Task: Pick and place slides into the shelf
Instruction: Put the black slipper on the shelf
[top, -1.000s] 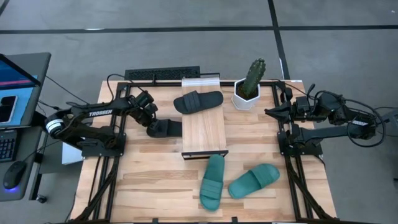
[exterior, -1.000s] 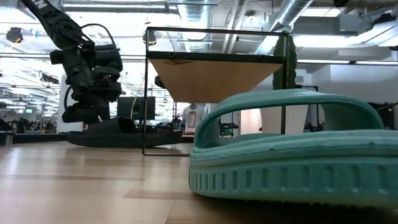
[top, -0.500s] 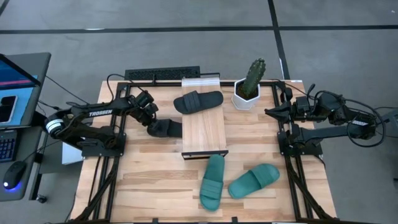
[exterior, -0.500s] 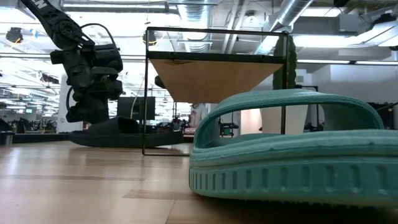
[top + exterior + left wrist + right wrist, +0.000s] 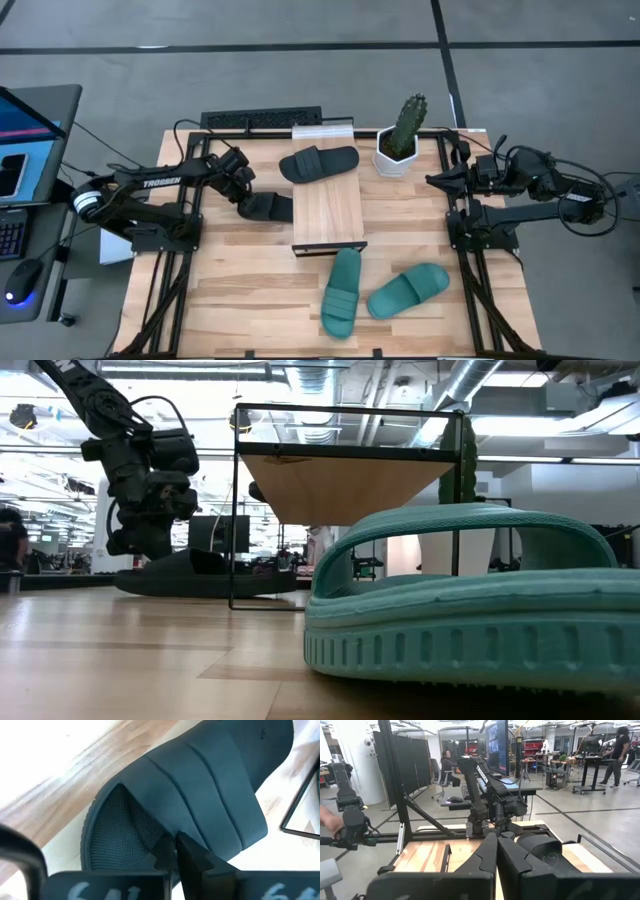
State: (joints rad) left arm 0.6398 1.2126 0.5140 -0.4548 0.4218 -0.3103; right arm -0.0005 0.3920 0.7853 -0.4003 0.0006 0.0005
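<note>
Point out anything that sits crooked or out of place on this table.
The black slide lies askew across the shelf, its toe hanging past the left edge. The two teal slides lie splayed at different angles on the table.

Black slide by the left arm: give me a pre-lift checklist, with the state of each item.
1. Left gripper on the black slide: ok, jaws shut at the strap's edge.
2. Grip firm enough to lift: cannot tell.
3. Slide off the table: not ok, it lies flat beside the shelf.
4. Free room on the shelf: ok, the other black slide covers only its far end.
5. Right gripper out of the way: ok, shut and parked at the table's right edge.
6. Green slides clear of the path: ok, near side.
</note>
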